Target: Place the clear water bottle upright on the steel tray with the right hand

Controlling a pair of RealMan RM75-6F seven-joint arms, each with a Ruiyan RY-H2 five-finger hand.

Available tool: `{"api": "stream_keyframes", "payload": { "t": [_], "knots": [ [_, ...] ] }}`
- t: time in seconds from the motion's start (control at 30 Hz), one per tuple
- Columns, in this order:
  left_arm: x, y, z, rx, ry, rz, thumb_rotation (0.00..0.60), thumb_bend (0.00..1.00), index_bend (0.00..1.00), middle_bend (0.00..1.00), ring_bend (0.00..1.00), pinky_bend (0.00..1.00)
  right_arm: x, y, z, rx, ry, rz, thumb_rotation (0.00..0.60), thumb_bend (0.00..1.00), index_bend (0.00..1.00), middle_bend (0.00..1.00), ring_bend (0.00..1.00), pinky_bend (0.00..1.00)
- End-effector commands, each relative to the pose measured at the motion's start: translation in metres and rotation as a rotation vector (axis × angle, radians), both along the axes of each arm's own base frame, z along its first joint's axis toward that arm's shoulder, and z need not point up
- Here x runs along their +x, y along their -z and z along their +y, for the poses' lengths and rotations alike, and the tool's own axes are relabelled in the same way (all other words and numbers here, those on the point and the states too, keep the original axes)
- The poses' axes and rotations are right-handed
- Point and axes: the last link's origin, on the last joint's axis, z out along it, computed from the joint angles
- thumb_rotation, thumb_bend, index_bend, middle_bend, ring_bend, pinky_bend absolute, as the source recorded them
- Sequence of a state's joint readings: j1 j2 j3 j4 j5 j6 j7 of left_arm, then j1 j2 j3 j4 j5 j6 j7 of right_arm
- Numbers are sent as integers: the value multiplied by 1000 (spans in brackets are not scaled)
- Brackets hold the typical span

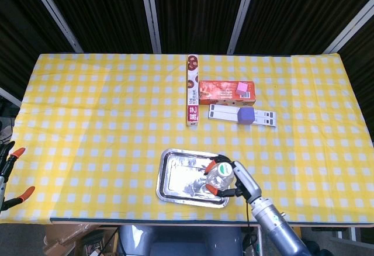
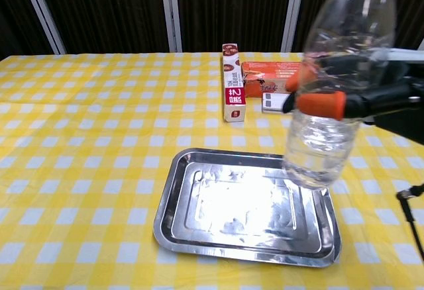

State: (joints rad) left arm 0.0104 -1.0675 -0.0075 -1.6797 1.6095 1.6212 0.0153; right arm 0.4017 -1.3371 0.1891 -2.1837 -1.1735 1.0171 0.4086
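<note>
My right hand (image 1: pixel 234 181) (image 2: pixel 371 98) grips the clear water bottle (image 2: pixel 334 85) (image 1: pixel 221 174) upright, orange fingertips wrapped around its middle. The bottle hangs above the right end of the steel tray (image 2: pixel 199 234) (image 1: pixel 178 177), its base just over the tray's right rim in the chest view; whether it touches the tray I cannot tell. The tray lies near the table's front edge, nothing else in it. My left hand (image 1: pixel 10 177) shows at the far left edge of the head view, off the table, fingers apart and holding nothing.
Behind the tray lie an upright-printed long red-and-white box (image 1: pixel 191 90) (image 2: pixel 230 82), a red snack box (image 1: pixel 219 92) with a pink block (image 1: pixel 242 88), and a white flat strip (image 1: pixel 217 112) carrying a purple cube (image 1: pixel 247 115). Yellow checked cloth covers the table (image 1: pixel 93 116).
</note>
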Motion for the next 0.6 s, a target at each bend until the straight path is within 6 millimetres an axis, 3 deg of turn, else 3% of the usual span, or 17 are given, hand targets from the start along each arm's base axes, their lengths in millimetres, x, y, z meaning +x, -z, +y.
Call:
{"api": "stream_keyframes", "payload": {
  "t": [0.03,0.13,0.23,0.5,0.6],
  "knots": [
    [-1,-2,1,3,-1,-4,600,217,120,0,0,0,25,8,-7,-41,20,-32,600,948,670,484,174,0],
    [-2,-2,1,5,-5,-6,600,217,120,0,0,0,16,1,-9,-70,51,-17,600,948,672,484,174,0],
    [-1,-1,1,0,-5,-3,600,217,120,0,0,0,-7,-12,-9,-99,99,11,600,948,672,484,174,0],
    [1,2,-1,-2,-6,-1,600,217,120,0,0,0,-113,-76,-2,-190,252,124,600,948,672,485,174,0],
    [2,3,-1,-2,-2,3,600,217,120,0,0,0,-138,-97,1,-205,267,144,600,948,672,485,174,0]
  ]
}}
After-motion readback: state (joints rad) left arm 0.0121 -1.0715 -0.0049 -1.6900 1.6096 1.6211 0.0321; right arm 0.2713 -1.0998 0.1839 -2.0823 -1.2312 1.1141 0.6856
